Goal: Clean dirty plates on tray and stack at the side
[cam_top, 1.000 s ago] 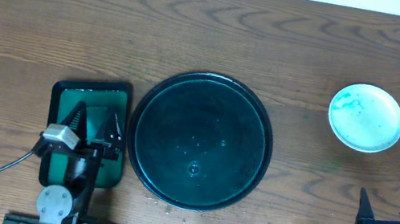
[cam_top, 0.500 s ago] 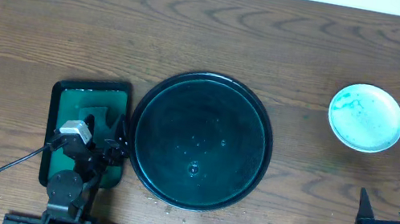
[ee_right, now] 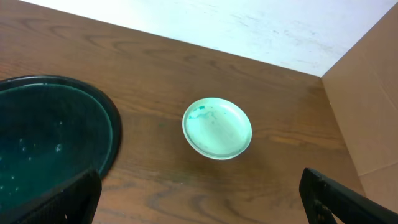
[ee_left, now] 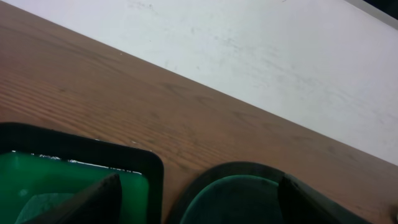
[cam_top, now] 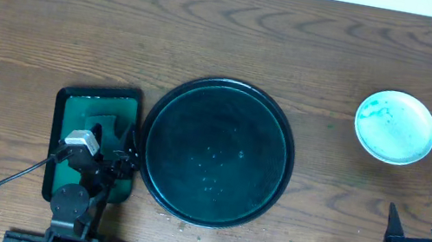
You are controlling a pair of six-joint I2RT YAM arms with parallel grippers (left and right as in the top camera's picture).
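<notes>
Both stood wide open, holding nothing: left pincer (ee_left: 196, 202) over the small green tray (cam_top: 104, 107), right pincer (ee_right: 202, 199) low at the right. Round tray (cam_top: 222, 140) sat bare, and the plate (cam_top: 395, 126) lay on the desk (cam_top: 39, 21), well to its right. I'd have parked both arms well clear of it.

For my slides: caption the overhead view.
Round tray bare of plates at centre, one pale teal plate on the table to its right, green rectangular tray to its left.
</notes>
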